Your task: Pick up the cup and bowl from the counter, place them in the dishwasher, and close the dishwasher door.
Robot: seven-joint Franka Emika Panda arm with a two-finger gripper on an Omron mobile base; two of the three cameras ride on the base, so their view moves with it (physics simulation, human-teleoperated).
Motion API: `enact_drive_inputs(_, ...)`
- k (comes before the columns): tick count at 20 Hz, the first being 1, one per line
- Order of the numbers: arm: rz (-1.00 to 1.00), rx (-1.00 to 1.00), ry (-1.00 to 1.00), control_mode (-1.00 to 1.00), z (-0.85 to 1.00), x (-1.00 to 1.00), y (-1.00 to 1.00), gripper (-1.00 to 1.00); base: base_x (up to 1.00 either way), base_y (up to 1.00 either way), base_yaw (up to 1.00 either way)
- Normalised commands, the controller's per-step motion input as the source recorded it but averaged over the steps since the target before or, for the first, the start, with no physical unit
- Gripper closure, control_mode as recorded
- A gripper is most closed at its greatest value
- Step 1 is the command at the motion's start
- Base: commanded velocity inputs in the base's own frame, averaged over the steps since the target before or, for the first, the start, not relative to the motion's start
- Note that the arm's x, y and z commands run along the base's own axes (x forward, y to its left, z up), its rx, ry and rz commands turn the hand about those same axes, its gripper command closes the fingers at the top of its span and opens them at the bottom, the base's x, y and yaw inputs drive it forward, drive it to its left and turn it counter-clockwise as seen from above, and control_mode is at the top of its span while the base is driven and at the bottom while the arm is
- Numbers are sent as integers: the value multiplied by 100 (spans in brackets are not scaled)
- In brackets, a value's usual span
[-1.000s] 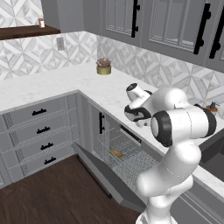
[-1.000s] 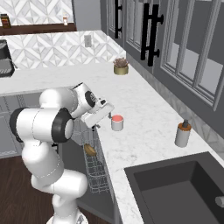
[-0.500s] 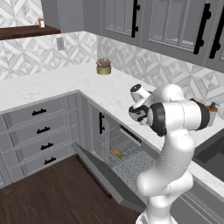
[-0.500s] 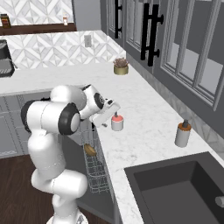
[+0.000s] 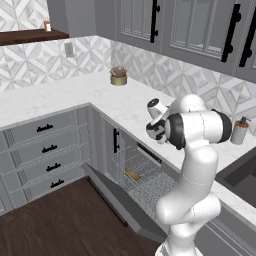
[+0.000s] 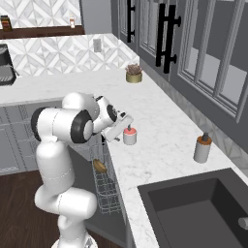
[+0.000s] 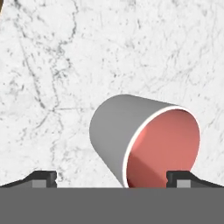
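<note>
The cup [image 6: 129, 136], white-grey with a pink-red inside, stands upright on the white marble counter [image 6: 160, 116] near its front edge. My gripper [image 6: 124, 128] hangs just above and beside it, open. In the hand view the cup [image 7: 144, 140] lies right ahead of the gripper [image 7: 111, 178], nearer the right fingertip [image 7: 181, 177], with nothing held. The golden-brown bowl [image 5: 132, 174] lies in the wire rack [image 5: 150, 182] of the dishwasher, and the bowl [image 6: 100, 166] shows there from the right side too. The dishwasher door [image 5: 120, 200] hangs open, dropped down.
A potted plant [image 5: 118, 76] stands at the back of the counter. A grey soap bottle [image 6: 202, 147] stands right of the cup, near the dark sink [image 6: 203, 208]. Grey drawers with black handles [image 5: 45, 150] lie left of the open door.
The hand has swung a little further over the counter and dropped closer to the cup. The jaws stay wide apart; cup and bowl have not moved.
</note>
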Motion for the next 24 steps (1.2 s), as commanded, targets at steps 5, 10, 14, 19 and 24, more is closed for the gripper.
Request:
enact_drive_inputs(5, 4, 0, 0, -100, -12, 9, -4, -100, 0, 0, 0)
enact_drive_inputs(10, 2, 0, 0, -100, -10, 0, 0, 100, 0, 0, 0)
enact_drive_inputs(14, 0, 0, 0, -100, -17, 0, 0, 100, 0, 0, 0)
enact_drive_inputs(19, 0, 0, -3, -100, -1, -10, 3, 100, 0, 0, 0)
enact_drive_inputs(24, 1, 7, -7, -100, 40, -80, 61, 100, 0, 0, 0)
